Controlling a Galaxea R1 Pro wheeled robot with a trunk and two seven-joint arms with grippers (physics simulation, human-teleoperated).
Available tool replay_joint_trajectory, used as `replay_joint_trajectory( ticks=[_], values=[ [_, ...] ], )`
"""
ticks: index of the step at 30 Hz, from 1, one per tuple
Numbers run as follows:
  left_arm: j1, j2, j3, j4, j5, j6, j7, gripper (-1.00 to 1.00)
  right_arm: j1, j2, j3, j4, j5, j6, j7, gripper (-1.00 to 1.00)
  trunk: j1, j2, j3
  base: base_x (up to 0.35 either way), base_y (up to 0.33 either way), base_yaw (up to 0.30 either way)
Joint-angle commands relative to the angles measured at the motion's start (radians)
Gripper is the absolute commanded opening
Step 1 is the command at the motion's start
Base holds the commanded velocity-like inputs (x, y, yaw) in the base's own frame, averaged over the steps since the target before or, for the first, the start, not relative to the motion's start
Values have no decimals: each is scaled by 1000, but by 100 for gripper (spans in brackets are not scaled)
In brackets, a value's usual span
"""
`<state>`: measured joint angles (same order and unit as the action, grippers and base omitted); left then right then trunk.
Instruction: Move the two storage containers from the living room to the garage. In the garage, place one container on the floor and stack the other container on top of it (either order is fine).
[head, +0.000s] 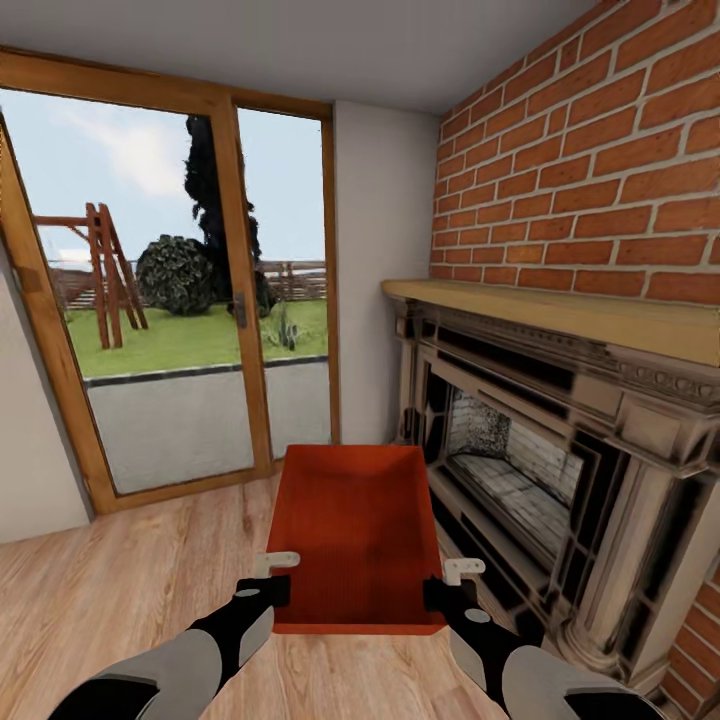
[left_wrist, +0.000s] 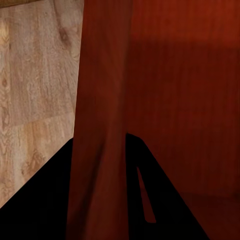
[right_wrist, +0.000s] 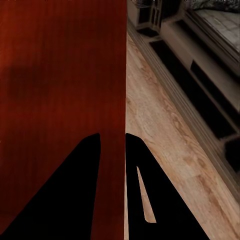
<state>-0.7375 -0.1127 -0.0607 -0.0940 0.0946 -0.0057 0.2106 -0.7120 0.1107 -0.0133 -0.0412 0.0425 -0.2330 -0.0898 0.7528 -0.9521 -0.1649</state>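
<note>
One orange-red storage container (head: 357, 530) hangs in front of me over the light wood planks, open side up. My left gripper (head: 268, 588) is shut on its left wall near the close corner, and my right gripper (head: 440, 590) is shut on its right wall. In the left wrist view that wall (left_wrist: 102, 110) runs between the dark fingers (left_wrist: 45, 200). In the right wrist view the thin wall edge (right_wrist: 112, 100) sits between the two black fingers (right_wrist: 145, 195). The second container is out of view.
A pale stone fireplace (head: 540, 450) with a wooden mantel (head: 560, 315) stands close on the right under a red brick wall (head: 590, 170). Ahead, a wood-framed glass door (head: 170, 300) looks onto a garden. Wood plank floor (head: 120, 590) lies open to the left.
</note>
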Motion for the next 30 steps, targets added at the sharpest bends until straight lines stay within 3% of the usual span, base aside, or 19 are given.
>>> replay_joint_trajectory(
  ticks=[1, 30],
  values=[
    [0, 7, 9, 4, 17, 0, 7, -100, -1, -2, -7, -2, 6, -48, -7, -100, 0, -1, 0, 0, 0, 0],
    [0, 7, 8, 4, 17, 0, 7, -100, -1, -4, -7, -2, 8, -48, -7, -100, 0, -1, 47, 0, 0, 0]
  ],
)
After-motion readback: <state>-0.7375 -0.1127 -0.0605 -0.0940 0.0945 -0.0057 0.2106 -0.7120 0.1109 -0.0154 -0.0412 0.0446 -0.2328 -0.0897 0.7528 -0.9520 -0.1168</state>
